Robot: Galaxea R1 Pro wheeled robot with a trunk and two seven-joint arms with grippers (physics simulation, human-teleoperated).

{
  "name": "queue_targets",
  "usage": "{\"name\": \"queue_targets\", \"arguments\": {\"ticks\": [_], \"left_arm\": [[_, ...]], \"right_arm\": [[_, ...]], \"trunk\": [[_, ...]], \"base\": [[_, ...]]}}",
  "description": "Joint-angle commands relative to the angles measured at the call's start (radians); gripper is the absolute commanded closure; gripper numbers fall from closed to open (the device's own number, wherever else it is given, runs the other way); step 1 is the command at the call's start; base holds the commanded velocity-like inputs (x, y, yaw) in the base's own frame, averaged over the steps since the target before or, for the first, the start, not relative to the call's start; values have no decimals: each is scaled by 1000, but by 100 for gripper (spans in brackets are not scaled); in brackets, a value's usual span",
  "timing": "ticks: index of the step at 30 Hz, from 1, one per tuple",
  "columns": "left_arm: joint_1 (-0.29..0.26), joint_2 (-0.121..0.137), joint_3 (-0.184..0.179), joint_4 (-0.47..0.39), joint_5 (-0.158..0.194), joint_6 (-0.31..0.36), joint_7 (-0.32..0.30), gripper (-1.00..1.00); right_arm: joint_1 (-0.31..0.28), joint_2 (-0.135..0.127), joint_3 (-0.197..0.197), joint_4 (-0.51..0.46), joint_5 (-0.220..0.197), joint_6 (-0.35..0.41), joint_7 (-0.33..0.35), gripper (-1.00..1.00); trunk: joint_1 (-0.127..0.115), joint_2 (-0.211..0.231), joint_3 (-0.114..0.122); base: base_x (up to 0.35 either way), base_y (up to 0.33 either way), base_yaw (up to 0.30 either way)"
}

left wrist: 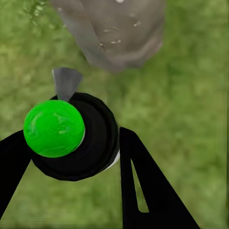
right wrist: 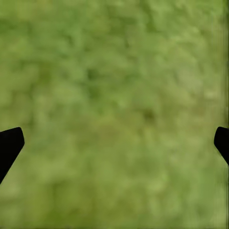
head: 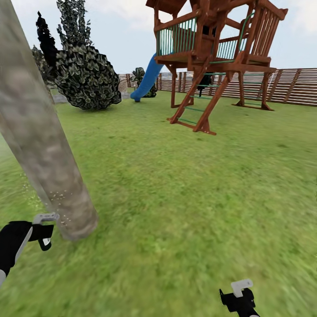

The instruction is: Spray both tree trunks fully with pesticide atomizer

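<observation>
Left gripper (left wrist: 71,152) clamps the pesticide atomizer (left wrist: 78,138) beside the speckled tree trunk (head: 42,145); right gripper (right wrist: 114,143) hangs wide open over grass (head: 189,189).

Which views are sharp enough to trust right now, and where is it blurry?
Head view: playset and fence crisp, near grass smeared, flat light. Left wrist view: atomizer sharp in the left gripper, tree trunk soft, specks visible. Right wrist view: right gripper's fingertips sharp, grass blurred.
</observation>
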Motion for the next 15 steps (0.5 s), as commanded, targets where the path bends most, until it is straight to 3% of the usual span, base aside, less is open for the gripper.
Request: {"name": "queue_targets", "arguments": {"ticks": [1,5,8,10,13,15], "left_arm": [[0,0,3,-1,-8,4,-3,100],[0,-4,10,-4,-5,2,16,100],[0,-48,14,-7,-1,3,27,100],[0,-84,25,-3,1,-2,81,100],[0,-117,26,-1,0,-8,92,100],[0,-123,26,-3,0,-14,92,100]], "right_arm": [[0,0,9,-1,-8,-2,-2,-100],[0,0,9,0,-8,-1,-2,-100],[0,0,9,0,-8,-1,-2,-100],[0,1,10,-1,-8,-1,-2,-100],[0,0,10,-1,-9,-2,-2,-100],[0,0,10,0,-9,-2,-2,-100]], "trunk": [[0,0,-1],[0,0,-1],[0,0,-1],[0,0,-1],[0,0,-1],[0,0,-1]], "base": [[28,-272,180],[5,-272,259],[0,-273,277],[0,-274,276],[11,-274,84],[112,-266,6]]}}
